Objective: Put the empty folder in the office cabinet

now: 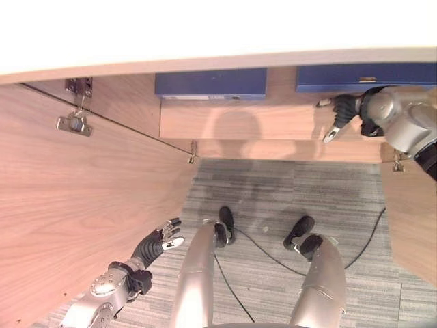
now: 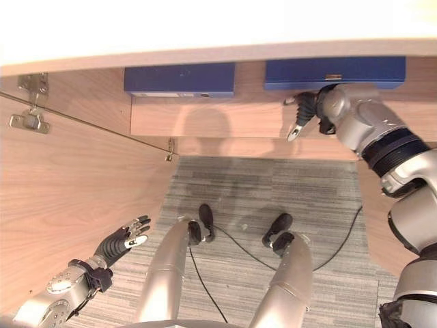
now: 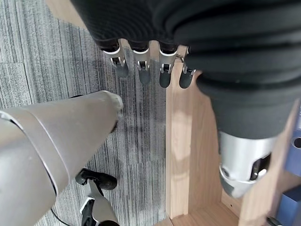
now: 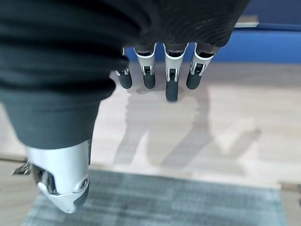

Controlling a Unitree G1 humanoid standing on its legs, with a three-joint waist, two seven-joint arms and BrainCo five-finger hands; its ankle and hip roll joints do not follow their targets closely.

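- Right hand fingers (image 4: 172, 84): straight and relaxed, spread in a row, holding nothing. In the right wrist view they hang over the pale wood shelf (image 4: 207, 122) with bare wood under them.
- Right hand (image 1: 345, 113): in the left eye view it sits at the upper right of the frame, inside the cabinet opening, just below the right blue folder (image 1: 365, 76). Whether the fingertips touch the folder's lower edge cannot be told; the hand does not grip it.
- Right blue folder: lies flat on the cabinet shelf at the upper right of the frame, long axis running left to right across the frame. It lies directly beyond the right fingertips, toward the top edge of the frame.
- Left blue folder (image 1: 210, 83): lies on the same shelf at the upper centre of the frame, same left-to-right long axis, well apart from both hands.
- Left hand fingers (image 3: 141, 70): straight and empty.
- Left hand (image 1: 158, 240): at the lower left of the frame, beside the open cabinet door (image 1: 75, 205), over the grey carpet (image 1: 287, 191).
- Judgement: both folders already rest inside the cabinet, so the placing step appears complete. Which of the two is the empty one cannot be told.
- Judgement: the right hand is much the nearer hand to either folder. Any further move turns on that hand clearing the shelf toward the bottom of the frame without dragging the folder edge above it.
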